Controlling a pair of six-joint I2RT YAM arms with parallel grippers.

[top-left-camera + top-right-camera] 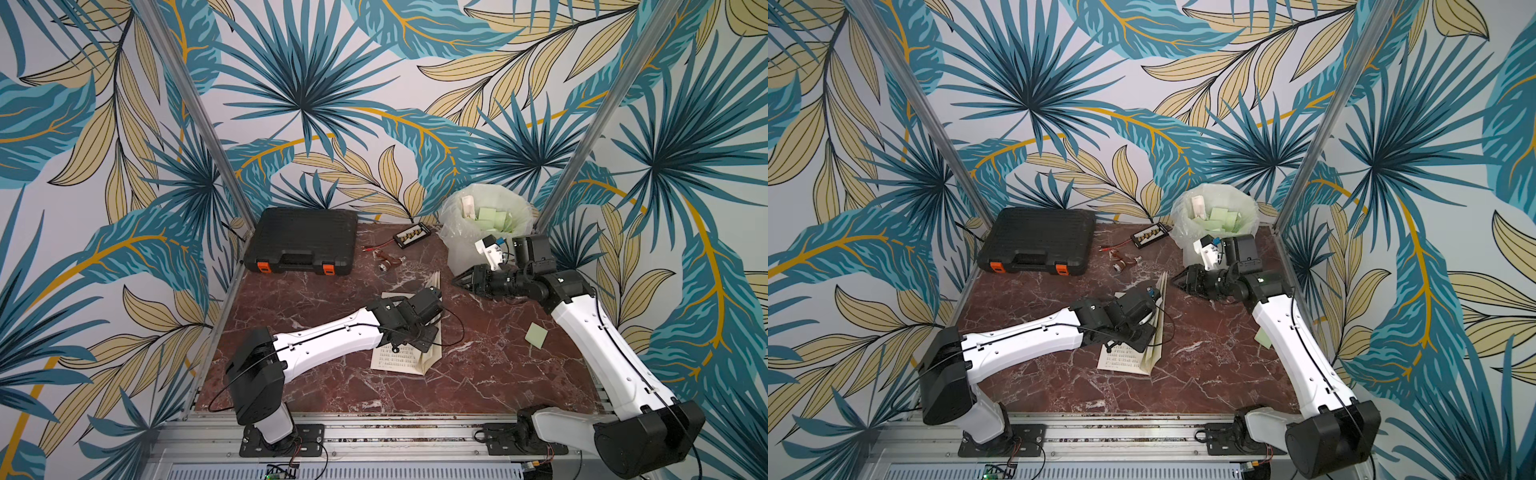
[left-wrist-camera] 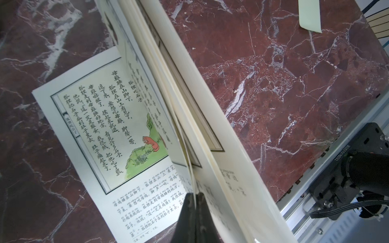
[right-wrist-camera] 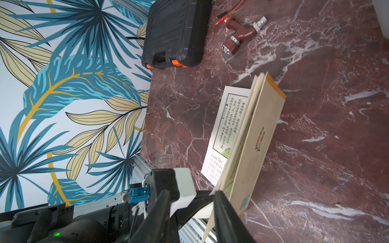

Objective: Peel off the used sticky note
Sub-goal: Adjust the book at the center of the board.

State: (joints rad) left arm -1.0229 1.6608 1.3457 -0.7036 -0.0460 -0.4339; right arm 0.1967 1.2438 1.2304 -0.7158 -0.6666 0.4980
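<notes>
**Left claw holds a page up; right claw hangs empty by the bin.**

The left claw (image 2: 194, 195) is clamped on a page edge of the book (image 1: 395, 361) at the centre of the tabletop (image 1: 332, 386), with the wrist bent down over it and the forearm low. No note shows on the open pages. One green note (image 1: 536, 335) lies loose at the book's 3 o'clock, and more sit in the bin (image 1: 453, 245) at 1 o'clock. The right claw (image 1: 457, 280), jaws apart and empty, hovers level at the bin's foot, pointing to 9 o'clock. A note is likely feather-light, limp and weakly glued along one edge. It is best pinched at a free corner and peeled low, lest the page tear.
</notes>
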